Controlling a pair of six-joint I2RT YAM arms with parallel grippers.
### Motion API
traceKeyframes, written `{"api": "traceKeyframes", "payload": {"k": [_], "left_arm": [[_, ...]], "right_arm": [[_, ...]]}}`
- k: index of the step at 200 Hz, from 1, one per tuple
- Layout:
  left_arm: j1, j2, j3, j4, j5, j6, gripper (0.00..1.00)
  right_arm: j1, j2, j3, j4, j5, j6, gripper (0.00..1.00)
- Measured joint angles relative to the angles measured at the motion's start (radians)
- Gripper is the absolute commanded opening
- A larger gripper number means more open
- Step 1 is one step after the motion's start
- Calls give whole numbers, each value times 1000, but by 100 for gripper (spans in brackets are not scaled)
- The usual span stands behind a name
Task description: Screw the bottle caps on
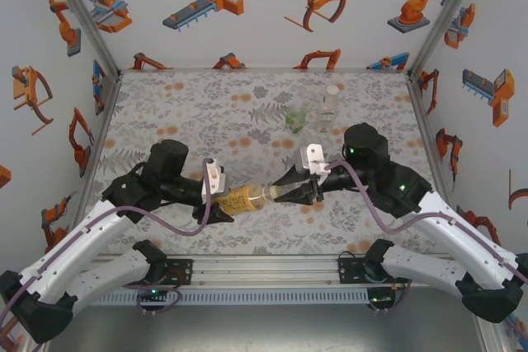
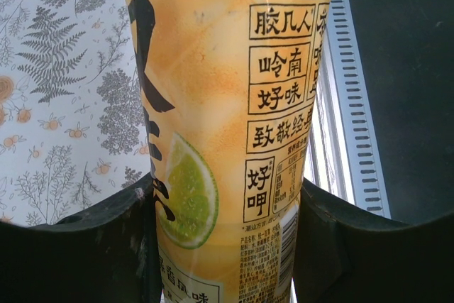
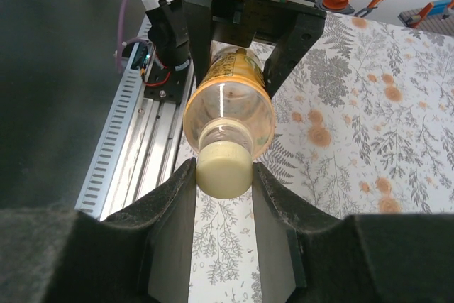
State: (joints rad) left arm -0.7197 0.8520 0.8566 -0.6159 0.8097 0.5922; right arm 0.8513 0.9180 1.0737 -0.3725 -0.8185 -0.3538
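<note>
The amber-yellow bottle [image 1: 239,198] is held tilted, neck end higher, over the near part of the fern-printed worktop [image 1: 190,113], stretched between the two arms. The left gripper [image 1: 216,200] is gripping the bottle's labelled body, its jaws clamped on either side of the printed label. At the bottle's other end, the right gripper [image 1: 290,194] is facing the neck, its jaws pinching the yellowish cap [image 3: 224,168]. That cap is sitting on the bottle's mouth; how far it is threaded on, I cannot tell. Well beyond the amber-yellow bottle, toward the back wall, the green-tinted bottle [image 1: 296,119] and the colourless bottle [image 1: 330,105] are standing upright, near each other, the colourless one on the right.
</note>
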Motion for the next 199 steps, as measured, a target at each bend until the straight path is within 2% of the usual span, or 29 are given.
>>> {"api": "traceKeyframes", "payload": {"k": [77,199], "left_arm": [[0,0,0,-6,1,0,0],[-1,5,0,-37,28,0,0]], "right_arm": [[21,29,26,-9,7,-21,21],[68,83,115,-156,29,-154,19]]}}
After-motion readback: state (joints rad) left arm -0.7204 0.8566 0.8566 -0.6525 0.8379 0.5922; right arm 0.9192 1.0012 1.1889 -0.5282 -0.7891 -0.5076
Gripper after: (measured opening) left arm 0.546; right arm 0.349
